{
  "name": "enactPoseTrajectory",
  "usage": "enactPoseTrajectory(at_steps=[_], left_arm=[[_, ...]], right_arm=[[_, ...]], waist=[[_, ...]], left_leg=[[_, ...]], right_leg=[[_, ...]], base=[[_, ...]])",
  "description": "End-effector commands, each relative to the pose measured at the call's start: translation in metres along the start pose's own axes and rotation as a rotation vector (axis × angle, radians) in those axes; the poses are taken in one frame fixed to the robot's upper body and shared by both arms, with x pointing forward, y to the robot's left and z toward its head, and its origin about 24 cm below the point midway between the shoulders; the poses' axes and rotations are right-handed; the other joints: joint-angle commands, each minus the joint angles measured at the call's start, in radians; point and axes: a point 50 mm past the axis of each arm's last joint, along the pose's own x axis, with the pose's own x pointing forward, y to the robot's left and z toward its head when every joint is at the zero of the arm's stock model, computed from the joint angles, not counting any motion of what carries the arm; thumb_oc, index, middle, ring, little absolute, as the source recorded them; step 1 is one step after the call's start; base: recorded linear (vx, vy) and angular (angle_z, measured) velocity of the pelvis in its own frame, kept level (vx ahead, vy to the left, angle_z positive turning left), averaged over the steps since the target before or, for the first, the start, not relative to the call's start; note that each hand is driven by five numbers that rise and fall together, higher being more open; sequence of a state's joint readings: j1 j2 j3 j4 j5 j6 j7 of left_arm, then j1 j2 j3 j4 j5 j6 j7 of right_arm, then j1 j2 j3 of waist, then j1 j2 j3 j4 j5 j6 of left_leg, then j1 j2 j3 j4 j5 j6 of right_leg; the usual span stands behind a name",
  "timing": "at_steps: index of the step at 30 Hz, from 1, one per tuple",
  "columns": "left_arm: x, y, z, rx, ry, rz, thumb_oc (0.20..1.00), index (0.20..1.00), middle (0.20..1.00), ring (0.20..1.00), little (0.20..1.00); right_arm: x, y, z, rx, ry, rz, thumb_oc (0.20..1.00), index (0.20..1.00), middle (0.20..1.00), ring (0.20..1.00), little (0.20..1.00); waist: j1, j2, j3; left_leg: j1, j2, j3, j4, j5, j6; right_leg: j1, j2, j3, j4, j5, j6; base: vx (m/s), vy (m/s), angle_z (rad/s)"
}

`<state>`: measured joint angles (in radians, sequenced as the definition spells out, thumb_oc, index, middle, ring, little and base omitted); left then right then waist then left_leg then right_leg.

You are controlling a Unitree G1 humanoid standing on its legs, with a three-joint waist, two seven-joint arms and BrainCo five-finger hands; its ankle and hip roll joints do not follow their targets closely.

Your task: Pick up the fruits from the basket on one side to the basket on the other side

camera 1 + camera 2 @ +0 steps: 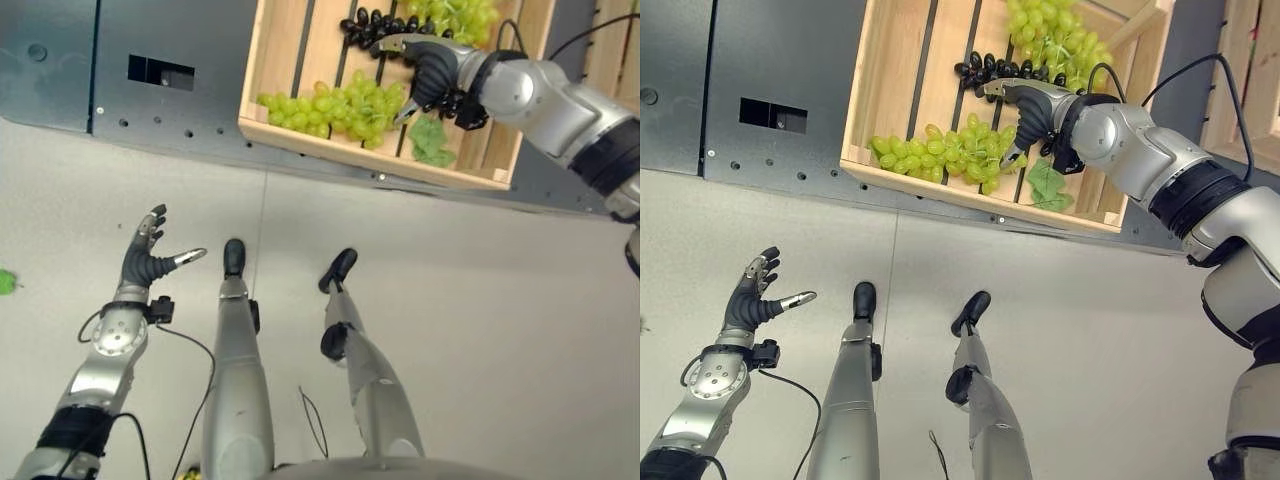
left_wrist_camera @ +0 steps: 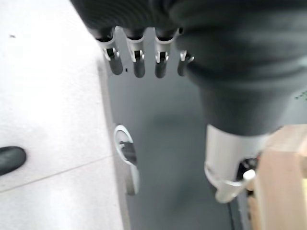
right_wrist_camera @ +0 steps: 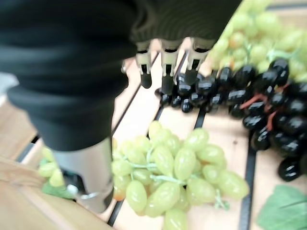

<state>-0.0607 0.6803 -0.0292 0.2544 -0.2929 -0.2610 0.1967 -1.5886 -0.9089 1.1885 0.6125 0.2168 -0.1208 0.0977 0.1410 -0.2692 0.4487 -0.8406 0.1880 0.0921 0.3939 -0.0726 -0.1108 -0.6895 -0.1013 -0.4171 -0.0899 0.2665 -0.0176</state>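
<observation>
The green grapes (image 1: 335, 108) lie in the crate (image 1: 275, 60) at the upper centre of the eye views, with black grapes (image 1: 375, 25) behind them. My right hand (image 1: 430, 75) hovers over them, fingers spread, holding nothing. I judge this the reach step; next I lower and close on 1 bunch. The right wrist view shows the gap between fingertips and fruit. My left hand (image 1: 148, 262) hangs relaxed at lower left.
</observation>
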Motion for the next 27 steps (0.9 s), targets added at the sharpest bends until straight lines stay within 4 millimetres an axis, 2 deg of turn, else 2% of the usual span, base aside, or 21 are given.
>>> enactPoseTrajectory(at_steps=[1,7,18,27], left_arm=[[0.009,-0.001,0.037,-0.026,-0.174,-0.008,1.000,1.000,1.000,1.000,1.000],[0.009,-0.007,0.038,-0.040,-0.179,-0.014,1.000,1.000,1.000,1.000,1.000],[0.009,-0.007,0.041,-0.037,-0.194,0.002,1.000,1.000,1.000,1.000,1.000],[0.009,-0.008,0.045,-0.017,-0.213,-0.011,1.000,1.000,1.000,1.000,1.000]], right_arm=[[-0.013,-0.059,0.002,-0.056,0.020,-0.165,1.000,1.000,1.000,1.000,1.000],[-0.005,-0.049,0.004,-0.066,0.026,-0.132,1.000,1.000,1.000,1.000,1.000],[0.008,-0.034,0.020,-0.057,-0.028,-0.101,1.000,1.000,1.000,1.000,1.000],[0.012,-0.007,0.020,-0.068,-0.029,0.011,1.000,1.000,1.000,1.000,1.000]], waist=[[0.048,-0.014,0.071],[0.040,0.000,0.071],[0.029,0.002,0.071],[0.025,-0.006,0.071]], left_leg=[[0.121,-0.038,-0.053,-0.208,0.112,-0.020],[0.072,-0.044,-0.062,-0.190,0.108,-0.014],[0.036,-0.043,-0.070,-0.193,0.112,-0.010],[0.034,-0.041,-0.079,-0.194,0.114,-0.012]], right_leg=[[0.096,-0.127,-0.036,0.161,-0.106,0.225],[0.046,-0.131,-0.022,0.177,-0.113,0.219],[0.005,-0.129,-0.020,0.190,-0.119,0.215],[0.007,-0.127,-0.028,0.189,-0.121,0.215]], base=[[0.00,0.000,0.00],[0.00,0.000,-0.01],[0.00,0.000,0.00],[0.00,0.000,0.00]])
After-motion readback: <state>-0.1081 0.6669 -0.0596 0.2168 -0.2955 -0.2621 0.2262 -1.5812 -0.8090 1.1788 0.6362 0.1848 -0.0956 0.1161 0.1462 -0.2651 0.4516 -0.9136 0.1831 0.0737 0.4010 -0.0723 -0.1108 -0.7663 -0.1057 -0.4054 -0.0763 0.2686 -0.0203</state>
